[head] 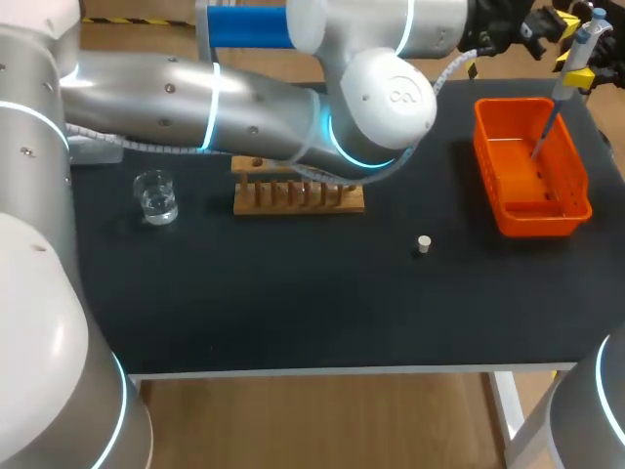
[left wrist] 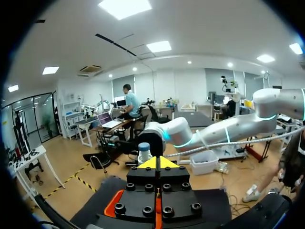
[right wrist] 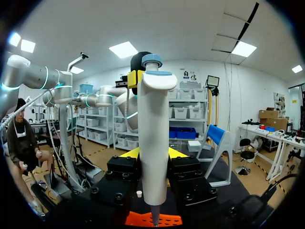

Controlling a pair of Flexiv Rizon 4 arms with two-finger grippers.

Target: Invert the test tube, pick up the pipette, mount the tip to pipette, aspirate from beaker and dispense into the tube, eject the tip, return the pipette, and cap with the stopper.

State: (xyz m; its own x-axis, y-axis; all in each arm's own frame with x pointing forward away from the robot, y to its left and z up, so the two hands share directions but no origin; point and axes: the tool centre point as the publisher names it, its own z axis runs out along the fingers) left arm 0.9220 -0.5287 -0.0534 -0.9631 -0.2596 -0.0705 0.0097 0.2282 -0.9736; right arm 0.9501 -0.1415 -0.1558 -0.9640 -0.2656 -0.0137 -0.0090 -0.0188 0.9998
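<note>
From above, your pipette (head: 584, 41) stands nearly upright at the table's far right corner, its narrow end down inside the orange bin (head: 488, 156). Your left arm (head: 254, 107) stretches across past the middle towards it.

At your left wrist, the left gripper (left wrist: 157, 163) has its yellow tips pressed together on nothing.

At your right wrist, the right gripper (right wrist: 153, 153) clamps the pipette's white body from both sides, button end up.

Your table (head: 293, 313) has a matt black top. The rack (head: 298, 200) is plain light wood. The beaker (head: 156, 195) is clear glass. The bin (head: 542, 223) is glossy orange plastic. The pipette (right wrist: 155, 143) is smooth white plastic. Your left arm (head: 176, 107) has a glossy silver shell.
</note>
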